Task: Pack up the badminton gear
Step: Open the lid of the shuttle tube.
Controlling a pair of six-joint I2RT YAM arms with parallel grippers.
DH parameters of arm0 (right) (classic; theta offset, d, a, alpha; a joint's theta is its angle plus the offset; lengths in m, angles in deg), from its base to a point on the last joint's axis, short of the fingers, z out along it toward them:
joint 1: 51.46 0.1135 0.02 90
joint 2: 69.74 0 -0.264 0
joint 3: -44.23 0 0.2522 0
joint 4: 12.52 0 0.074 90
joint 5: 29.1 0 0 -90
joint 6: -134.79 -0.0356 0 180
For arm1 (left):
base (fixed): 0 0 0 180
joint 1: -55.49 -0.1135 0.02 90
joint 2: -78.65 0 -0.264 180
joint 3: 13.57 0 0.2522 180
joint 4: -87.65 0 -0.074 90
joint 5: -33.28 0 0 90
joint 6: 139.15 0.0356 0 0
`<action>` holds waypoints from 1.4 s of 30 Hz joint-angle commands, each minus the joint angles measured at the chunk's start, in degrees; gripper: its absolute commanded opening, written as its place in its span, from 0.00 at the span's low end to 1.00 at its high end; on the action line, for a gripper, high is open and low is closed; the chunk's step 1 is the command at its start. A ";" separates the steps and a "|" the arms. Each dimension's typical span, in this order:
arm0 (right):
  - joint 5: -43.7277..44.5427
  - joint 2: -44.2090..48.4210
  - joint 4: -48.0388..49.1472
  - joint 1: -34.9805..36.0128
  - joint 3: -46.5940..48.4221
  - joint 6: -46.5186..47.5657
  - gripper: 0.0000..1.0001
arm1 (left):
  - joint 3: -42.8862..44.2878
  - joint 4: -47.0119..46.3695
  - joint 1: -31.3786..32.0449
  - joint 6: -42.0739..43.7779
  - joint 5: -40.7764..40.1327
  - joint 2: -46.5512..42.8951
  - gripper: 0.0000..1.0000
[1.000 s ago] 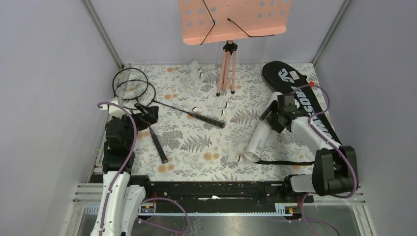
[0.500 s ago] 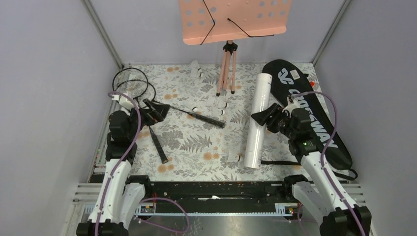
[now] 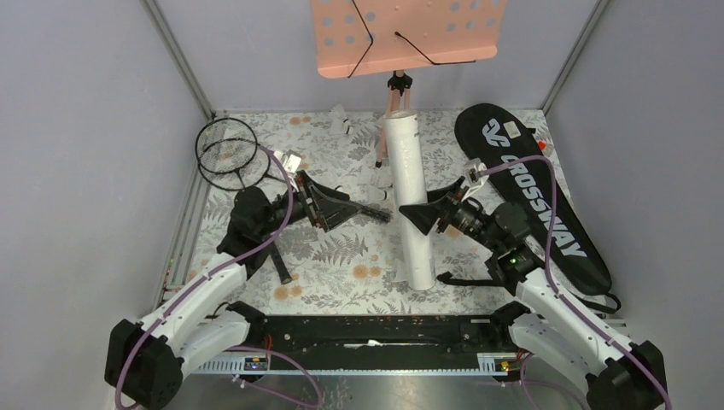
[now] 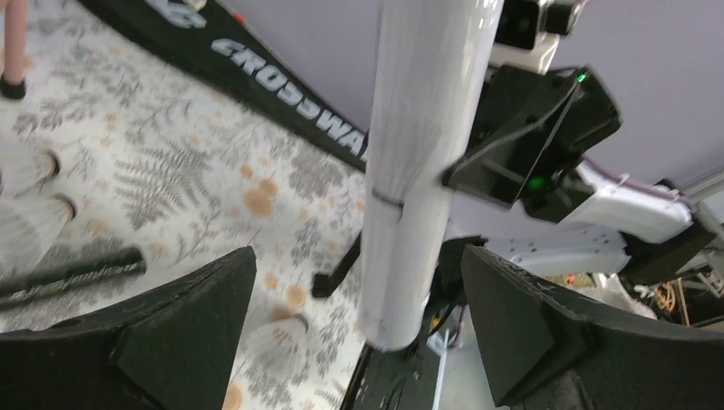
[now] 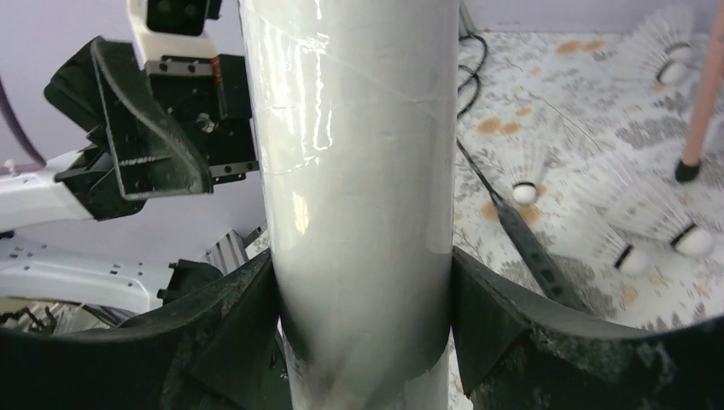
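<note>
My right gripper (image 3: 424, 213) is shut on the long white tube (image 3: 406, 201) about its middle and holds it off the table, steeply tilted; the wrist view shows the jaws (image 5: 363, 333) pressed on both sides of the tube (image 5: 359, 171). My left gripper (image 3: 331, 205) is open and empty, just left of the tube, facing it; the tube (image 4: 418, 171) stands ahead between its fingers (image 4: 529, 333). Two black rackets (image 3: 226, 149) lie at the left. The black CROSSWAY bag (image 3: 529, 196) lies at the right. Shuttlecocks (image 3: 343, 122) (image 5: 521, 171) are scattered on the mat.
The pink music stand (image 3: 401, 34) stands at the back middle, its tripod (image 3: 391, 111) just behind the tube's far end. Grey walls close both sides. The bag's strap (image 3: 478, 280) lies near the front edge. A racket handle (image 5: 529, 239) lies just left of the tube.
My right gripper has lifted the tube and swung it left to the middle of the table. My left arm has swung right toward the tube, jaws open.
</note>
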 commanded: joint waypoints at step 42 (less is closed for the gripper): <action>18.61 0.39 3.85 21.34 -1.11 20.17 0.99 | 12.69 2.39 27.49 36.13 -40.26 4.89 0.50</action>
